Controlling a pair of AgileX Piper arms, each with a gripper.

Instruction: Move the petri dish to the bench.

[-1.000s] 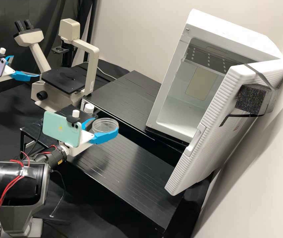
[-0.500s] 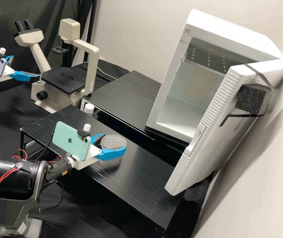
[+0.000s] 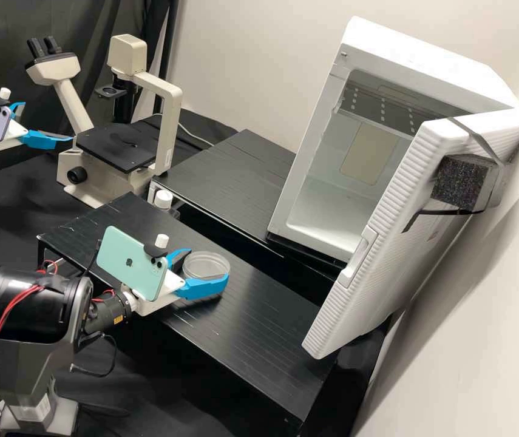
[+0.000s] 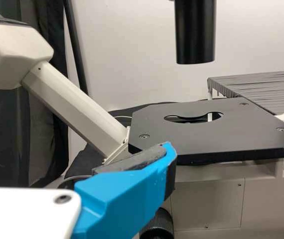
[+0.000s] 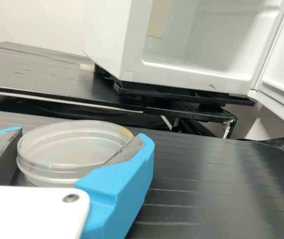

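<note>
High view: white cabinet, door wide open beside bench; could snag arm swinging that way. Microscope well apart from door. Left gripper wide, nothing held, near microscope. Right gripper holding petri dish by sides, level, likely for flat set-down. Dish low at bench; can't tell if touching. White cap just beyond bench edge.

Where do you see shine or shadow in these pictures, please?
High view: soft shine on the front black shelf, and a shadow on the wall beside the open white door; right wrist view: pale streaks of shine on the shelf near the dish; left wrist view: the wall looks fairly evenly lit.
</note>
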